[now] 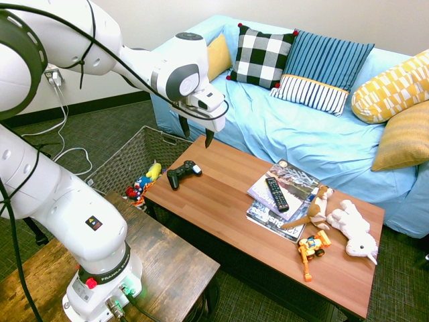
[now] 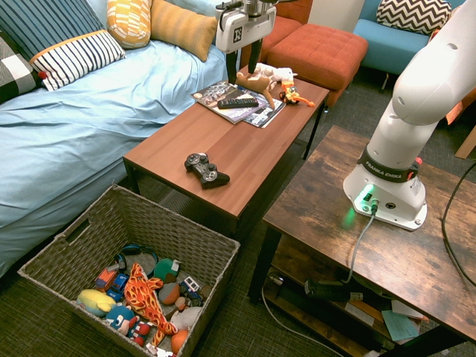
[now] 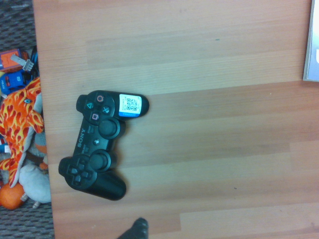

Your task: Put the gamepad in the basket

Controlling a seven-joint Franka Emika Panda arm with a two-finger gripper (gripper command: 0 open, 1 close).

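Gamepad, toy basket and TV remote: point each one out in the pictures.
Gamepad (image 3: 102,144): wrist view, on the middle of its body.
Basket (image 2: 160,210): second exterior view, on its inner woven wall.
Remote (image 1: 277,194): first exterior view, on its button face.

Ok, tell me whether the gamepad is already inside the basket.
No, the gamepad lies on the wooden table, outside the basket.

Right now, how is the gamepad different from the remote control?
The gamepad has two curved handles; the remote is long and straight. The gamepad lies directly on the wooden table, while the remote lies on magazines. Both are black.
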